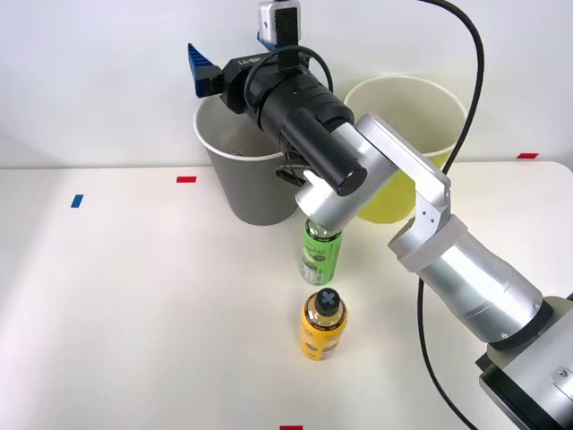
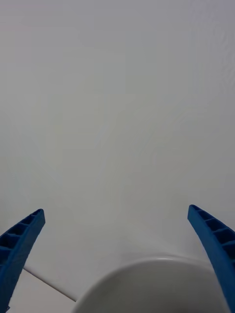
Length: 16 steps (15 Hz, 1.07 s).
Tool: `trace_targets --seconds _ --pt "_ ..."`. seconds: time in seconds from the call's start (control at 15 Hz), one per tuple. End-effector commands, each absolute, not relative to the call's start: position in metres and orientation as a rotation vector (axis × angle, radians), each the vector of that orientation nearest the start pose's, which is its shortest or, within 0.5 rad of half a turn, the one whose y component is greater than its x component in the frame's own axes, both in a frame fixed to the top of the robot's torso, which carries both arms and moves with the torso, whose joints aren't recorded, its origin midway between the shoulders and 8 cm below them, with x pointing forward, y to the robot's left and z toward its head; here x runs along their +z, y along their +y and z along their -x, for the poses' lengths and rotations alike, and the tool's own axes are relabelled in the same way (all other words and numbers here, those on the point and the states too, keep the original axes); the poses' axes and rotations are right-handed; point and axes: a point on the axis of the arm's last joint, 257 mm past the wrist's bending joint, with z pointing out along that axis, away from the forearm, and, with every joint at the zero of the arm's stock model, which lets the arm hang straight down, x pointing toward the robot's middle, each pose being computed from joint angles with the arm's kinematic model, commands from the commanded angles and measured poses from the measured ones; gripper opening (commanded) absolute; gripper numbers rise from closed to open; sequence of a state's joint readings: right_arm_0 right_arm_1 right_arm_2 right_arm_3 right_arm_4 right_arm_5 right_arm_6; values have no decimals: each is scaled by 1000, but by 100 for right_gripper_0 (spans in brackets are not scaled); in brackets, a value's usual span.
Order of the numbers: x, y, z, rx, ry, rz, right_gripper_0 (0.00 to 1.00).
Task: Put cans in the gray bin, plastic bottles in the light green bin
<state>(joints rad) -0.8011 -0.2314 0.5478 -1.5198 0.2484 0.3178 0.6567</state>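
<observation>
My right gripper (image 1: 228, 58) hangs open above the far rim of the gray bin (image 1: 240, 184), with nothing between its blue fingers (image 1: 200, 70). In the right wrist view the gripper (image 2: 117, 259) faces the white wall, with the gray bin's white rim (image 2: 147, 266) just below it. The light green bin (image 1: 407, 90) stands to the right of the gray one, partly behind my arm. A green-labelled plastic bottle (image 1: 320, 255) stands upright in front of the bins, its top hidden by my arm. A shorter yellow-labelled bottle (image 1: 323, 327) stands nearer me. The cans are out of view.
The white table (image 1: 134, 313) carries small tape marks: red (image 1: 185, 179), blue (image 1: 77, 201), red at the far right (image 1: 527, 156) and at the front edge (image 1: 291, 427). A black cable (image 1: 473, 63) loops above the light green bin. A white wall stands behind.
</observation>
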Motion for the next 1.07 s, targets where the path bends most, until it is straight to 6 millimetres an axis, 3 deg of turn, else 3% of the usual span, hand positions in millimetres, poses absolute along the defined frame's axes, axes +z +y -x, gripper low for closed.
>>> trace_targets --seconds 0.07,0.2,0.4,0.67,0.87,1.07 --pt "48 79 -589 583 1284 398 100" --pt "55 75 -586 615 1254 409 100" --pt "90 46 -573 726 1101 394 100" --pt "135 -18 -531 815 965 285 100" --pt "131 -68 -492 865 951 224 100" --pt "99 -114 -468 815 994 177 100"
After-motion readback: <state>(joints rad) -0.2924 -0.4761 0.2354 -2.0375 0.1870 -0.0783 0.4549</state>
